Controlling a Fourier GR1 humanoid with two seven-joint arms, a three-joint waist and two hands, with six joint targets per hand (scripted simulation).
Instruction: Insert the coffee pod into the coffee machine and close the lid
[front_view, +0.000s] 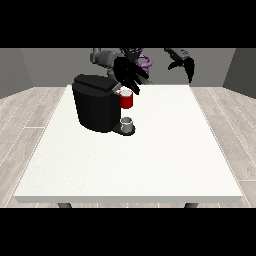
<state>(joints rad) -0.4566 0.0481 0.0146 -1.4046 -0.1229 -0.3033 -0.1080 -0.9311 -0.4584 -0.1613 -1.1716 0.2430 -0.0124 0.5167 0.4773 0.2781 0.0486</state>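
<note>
One coffee machine (95, 102) on the white bench (150, 160), far-left part, nearer the robot's edge than the camera's. Black body, lid on top looks still open, tilted a bit.

One red thing at the machine (127, 100), sits at the brew head on the side toward bench centre. Below it, one small grey thing (127, 123) on the machine's dark base plate. Cup-shaped; may be the pod but can't tell for sure, so leaving it as a grey thing. No other grey item shows on the bench.

Two hands, both up at the far edge. Hand at the view's left (129, 75) hangs just above and behind the machine's lid/brew head, fingers splayed down and out, straight-ish, nothing held → released. Prob. placed there to work the lid or head; judgement only. Hand at the view's right (184, 62) is well apart from the machine, raised over the far bench edge, fingers drooping and relaxed, holding nothing. Looks parked out of the way.

Count: 1 machine, 1 red thing, 1 grey thing, 2 hands, 1 bench.

Task stage: unclear whether pod is in; lid-closing seems the likely step in hand.
</note>
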